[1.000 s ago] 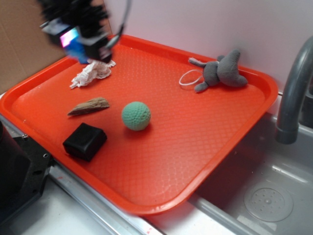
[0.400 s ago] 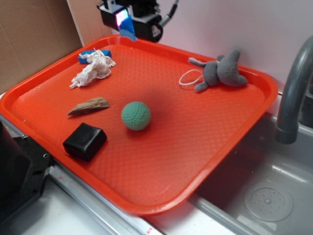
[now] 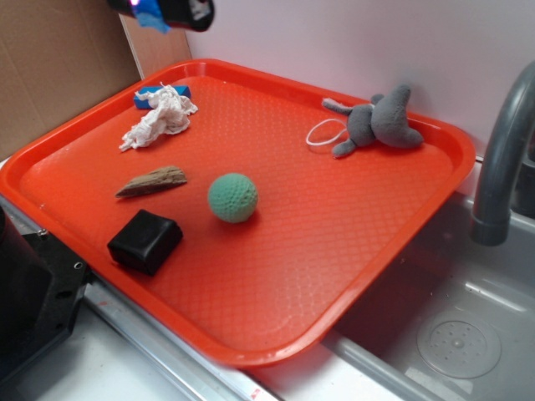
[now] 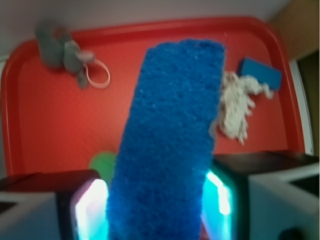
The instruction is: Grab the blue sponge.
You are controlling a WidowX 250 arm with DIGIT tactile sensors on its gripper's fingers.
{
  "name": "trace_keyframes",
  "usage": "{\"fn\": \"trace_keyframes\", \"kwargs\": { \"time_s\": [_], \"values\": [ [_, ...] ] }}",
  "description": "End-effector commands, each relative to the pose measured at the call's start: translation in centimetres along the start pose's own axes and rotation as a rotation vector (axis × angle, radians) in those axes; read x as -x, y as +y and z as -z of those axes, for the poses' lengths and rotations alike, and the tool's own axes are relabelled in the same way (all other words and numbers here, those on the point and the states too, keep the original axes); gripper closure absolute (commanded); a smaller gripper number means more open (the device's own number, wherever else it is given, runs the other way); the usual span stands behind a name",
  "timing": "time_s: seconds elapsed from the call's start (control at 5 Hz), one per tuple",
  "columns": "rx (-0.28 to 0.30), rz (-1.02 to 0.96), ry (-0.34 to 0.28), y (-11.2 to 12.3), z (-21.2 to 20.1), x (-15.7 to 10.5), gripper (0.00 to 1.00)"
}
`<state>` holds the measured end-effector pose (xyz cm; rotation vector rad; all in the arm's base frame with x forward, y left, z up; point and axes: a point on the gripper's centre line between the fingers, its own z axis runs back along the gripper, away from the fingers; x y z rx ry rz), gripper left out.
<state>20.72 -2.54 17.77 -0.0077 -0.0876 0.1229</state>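
- Up at the top left edge of the exterior frame, the gripper (image 3: pixel 167 10) hangs above the orange tray (image 3: pixel 351 276), mostly cropped.
- Its fingers (image 4: pixel 87 210) are closed partway, pressing both sides of the blue sponge (image 4: pixel 167 135), which fills the middle of the wrist frame.
- A flat blue slab (image 3: pixel 159 93) lies by the white rag (image 3: pixel 159 119) in the tray's upper-left corner.

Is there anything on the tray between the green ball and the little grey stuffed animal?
Yes. In the exterior view, a thin white loop lies between the green ball and the grey stuffed animal.
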Motion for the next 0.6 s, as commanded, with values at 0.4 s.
{"fn": "trace_keyframes", "kwargs": {
  "time_s": [0.4],
  "values": [
    [-0.037,-0.024,-0.074,3.4,0.1,2.4,1.00]
  ]
}}
